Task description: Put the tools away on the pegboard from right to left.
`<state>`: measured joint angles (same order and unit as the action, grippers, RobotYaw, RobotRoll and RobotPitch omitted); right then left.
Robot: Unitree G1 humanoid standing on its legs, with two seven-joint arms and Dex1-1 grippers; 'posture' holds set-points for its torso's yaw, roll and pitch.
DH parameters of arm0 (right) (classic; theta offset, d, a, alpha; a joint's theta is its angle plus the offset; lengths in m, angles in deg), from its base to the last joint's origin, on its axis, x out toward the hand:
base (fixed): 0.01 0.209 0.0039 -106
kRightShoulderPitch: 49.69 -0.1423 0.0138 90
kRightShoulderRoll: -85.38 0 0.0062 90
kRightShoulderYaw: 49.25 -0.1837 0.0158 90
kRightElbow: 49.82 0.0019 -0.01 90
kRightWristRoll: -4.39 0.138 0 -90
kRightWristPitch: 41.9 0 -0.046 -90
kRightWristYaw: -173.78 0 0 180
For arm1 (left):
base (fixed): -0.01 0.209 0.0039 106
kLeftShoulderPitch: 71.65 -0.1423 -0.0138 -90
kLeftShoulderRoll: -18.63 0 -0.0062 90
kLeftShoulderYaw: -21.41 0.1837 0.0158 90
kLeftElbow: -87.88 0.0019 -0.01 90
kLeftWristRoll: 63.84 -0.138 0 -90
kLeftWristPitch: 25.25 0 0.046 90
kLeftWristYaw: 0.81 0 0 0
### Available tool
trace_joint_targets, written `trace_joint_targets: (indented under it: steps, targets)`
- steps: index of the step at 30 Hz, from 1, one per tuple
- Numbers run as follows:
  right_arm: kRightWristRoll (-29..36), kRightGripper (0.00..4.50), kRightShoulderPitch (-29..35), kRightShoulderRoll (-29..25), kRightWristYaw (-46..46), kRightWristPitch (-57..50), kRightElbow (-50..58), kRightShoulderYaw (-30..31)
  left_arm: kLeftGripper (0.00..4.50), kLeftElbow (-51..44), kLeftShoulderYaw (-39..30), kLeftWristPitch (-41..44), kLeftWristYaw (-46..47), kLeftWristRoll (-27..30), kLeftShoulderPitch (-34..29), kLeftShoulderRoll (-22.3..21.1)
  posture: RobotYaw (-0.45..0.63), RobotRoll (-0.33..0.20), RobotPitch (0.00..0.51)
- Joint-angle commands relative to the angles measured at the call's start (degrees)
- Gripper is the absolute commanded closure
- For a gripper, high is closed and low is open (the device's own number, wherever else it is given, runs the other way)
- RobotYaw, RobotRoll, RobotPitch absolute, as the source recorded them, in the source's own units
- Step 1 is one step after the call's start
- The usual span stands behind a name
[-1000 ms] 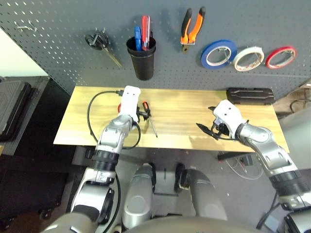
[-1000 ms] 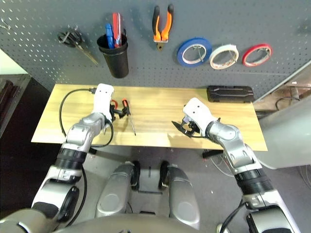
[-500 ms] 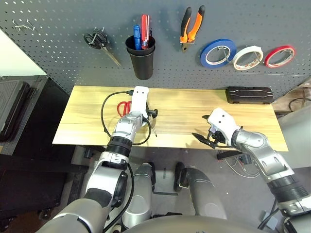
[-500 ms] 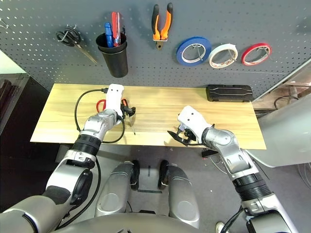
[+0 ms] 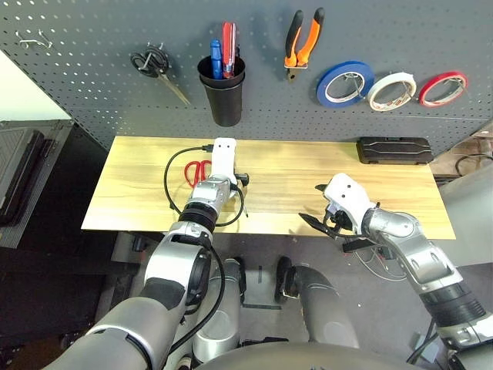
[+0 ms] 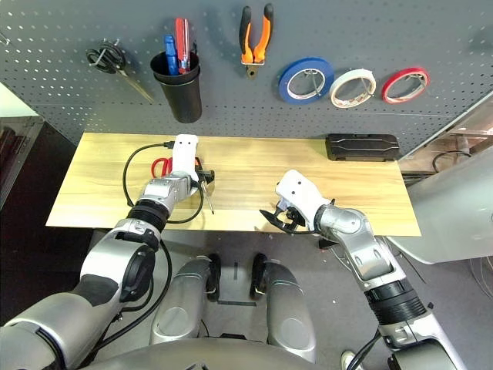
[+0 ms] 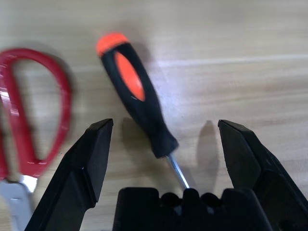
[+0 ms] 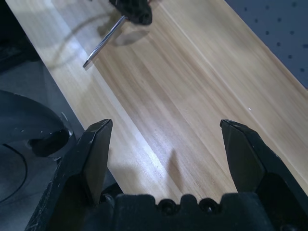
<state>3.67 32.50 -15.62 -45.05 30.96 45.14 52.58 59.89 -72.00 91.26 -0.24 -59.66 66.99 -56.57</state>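
On the dark grey pegboard (image 5: 92, 92) hang the orange-and-black pliers (image 5: 303, 42) and the white tape roll (image 5: 391, 91). The slim screwdriver (image 7: 139, 103), with a black-and-orange handle, lies on the wooden table. My left gripper (image 5: 235, 185) hovers open just over it, one finger on each side of the handle, not touching it. Right beside it, towards the table's left end, lie the red-handled scissors (image 5: 196, 171). My right gripper (image 5: 310, 204) stands open and empty over the table's front edge, right of centre.
The pegboard also carries black-handled scissors (image 5: 158, 65), a black cup (image 5: 223, 96) with blue and red tools, a blue tape roll (image 5: 345, 83) and a red tape roll (image 5: 444, 89). A black case (image 5: 395, 150) lies at the table's back right. A black cable (image 5: 173, 185) loops by my left wrist.
My left gripper has swung right, off the red scissors and over the screwdriver. My right gripper has drawn back and left towards the table's front edge. Both stayed open.
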Motion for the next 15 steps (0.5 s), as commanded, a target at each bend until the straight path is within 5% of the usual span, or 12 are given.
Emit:
trace_joint_targets:
  steps: [1,10,15]
  targets:
    - [0.2,0.0,1.6,-0.2,0.4,-1.4,2.2,0.1,0.39,4.4,0.0,-1.4,0.7,-1.2,0.3,0.8,0.04,0.0,0.282]
    - [1.0,0.0,2.5,-1.4,-0.4,-3.1,3.8,-0.6,3.79,7.6,-0.1,-3.2,0.9,-2.3,-0.3,0.7,0.04,0.0,0.281]
    - [1.3,0.0,1.6,-1.7,-1.1,-2.7,2.8,-0.2,3.86,6.9,-0.8,-4.1,1.2,-1.8,-0.3,0.6,0.06,0.0,0.276]
